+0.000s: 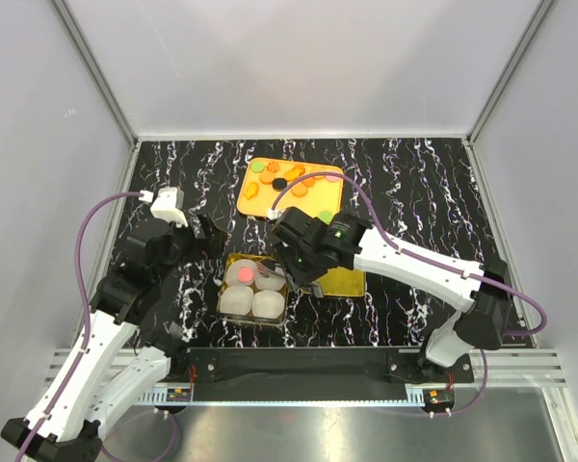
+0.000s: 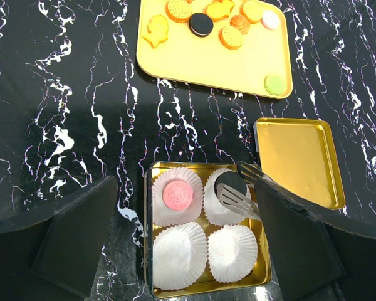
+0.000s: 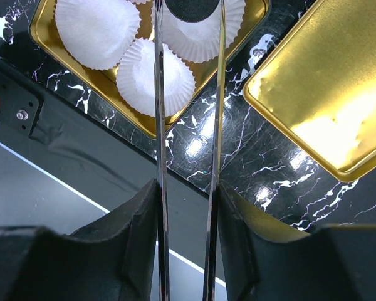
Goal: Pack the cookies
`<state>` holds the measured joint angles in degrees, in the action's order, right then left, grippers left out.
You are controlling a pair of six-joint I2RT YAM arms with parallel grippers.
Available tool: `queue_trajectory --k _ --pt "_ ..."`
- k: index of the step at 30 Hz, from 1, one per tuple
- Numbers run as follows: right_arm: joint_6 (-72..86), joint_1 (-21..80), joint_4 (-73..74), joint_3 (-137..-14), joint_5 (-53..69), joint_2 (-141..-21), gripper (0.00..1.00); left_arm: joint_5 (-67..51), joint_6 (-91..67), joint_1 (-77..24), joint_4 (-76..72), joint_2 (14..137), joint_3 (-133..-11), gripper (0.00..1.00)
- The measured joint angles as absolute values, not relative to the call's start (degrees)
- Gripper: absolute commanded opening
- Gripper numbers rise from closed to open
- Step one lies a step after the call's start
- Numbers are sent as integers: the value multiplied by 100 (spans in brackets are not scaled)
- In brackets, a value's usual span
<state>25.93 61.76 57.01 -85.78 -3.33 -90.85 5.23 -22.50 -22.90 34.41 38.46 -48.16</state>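
Top external view: a black, white-veined marble tabletop (image 1: 414, 192) carries a smooth yellow tray (image 2: 213, 59) with rounded corners at 12 o'clock. The loose cookies (image 2: 230, 37) lie on it: flat round ridged orange ones, fish-like yellow and orange shapes, a glossy black disc, a pink one and two green ones. In the left wrist view the top edge cuts off the farthest ones.

Toward 6 o'clock of the tray sits a square gold metal tin (image 2: 148, 232). It holds four pleated white paper cups (image 2: 178, 254) in a two-by-two block. The pink cookie (image 2: 177, 194), round with an embossed face, lies in the cup at 10 o'clock. The black cookie (image 2: 229, 182) lies in the cup at 2 o'clock.

The tin's shiny gold lid (image 2: 299, 160) lies inside-up at 3 o'clock of the tin, just apart from it. From above, the right arm hides much of it.

The right gripper (image 3: 187, 207) is pressed onto a pair of slim polished steel tongs (image 3: 158, 125), one finger outside each blade. The blades run up to the black cookie, whose dark disc is cut by the top edge of the right wrist view. The tong tips rest at that cookie, but whether they pinch it cannot be told.

The left gripper (image 1: 207, 238) hangs at 10 o'clock of the tin with its matte black fingers spread wide, holding nothing.
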Motion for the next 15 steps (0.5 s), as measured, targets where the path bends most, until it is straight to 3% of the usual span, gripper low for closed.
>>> queue_trajectory --k 15 --pt "2622 6248 5684 -8259 -331 -9087 51 523 -2250 -2290 3441 3848 -4816 99"
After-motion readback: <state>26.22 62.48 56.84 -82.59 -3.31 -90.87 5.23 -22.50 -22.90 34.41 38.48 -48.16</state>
